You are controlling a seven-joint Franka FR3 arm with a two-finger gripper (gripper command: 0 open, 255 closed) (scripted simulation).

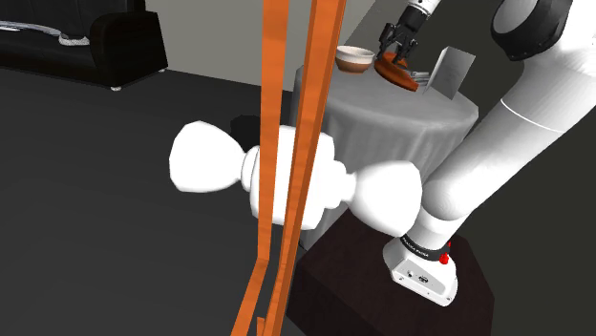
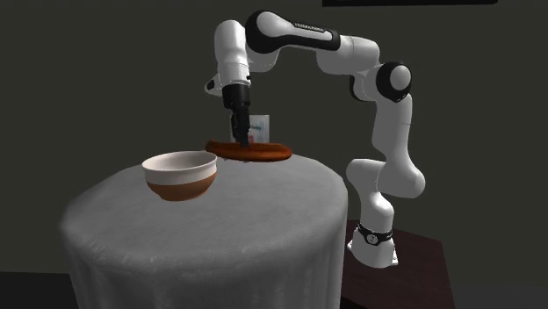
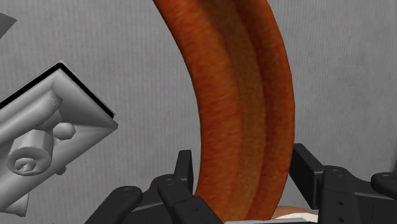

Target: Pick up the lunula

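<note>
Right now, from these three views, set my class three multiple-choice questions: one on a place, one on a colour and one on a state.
1. Where is the bowl?
A. On the table, at the second exterior view's left of the lunula
B. On a shelf
C. On a chair

2. What colour is the lunula?
A. Blue
B. Orange-brown
C. Green

3. How is the gripper set?
A. Open above the bowl
B. Shut on nothing
C. Shut on the lunula

Answers:
1 A: the bowl stands on the cloth-covered table.
2 B: the wrist view shows its orange-brown surface close up.
3 C: a black finger presses on each side of it.
</note>
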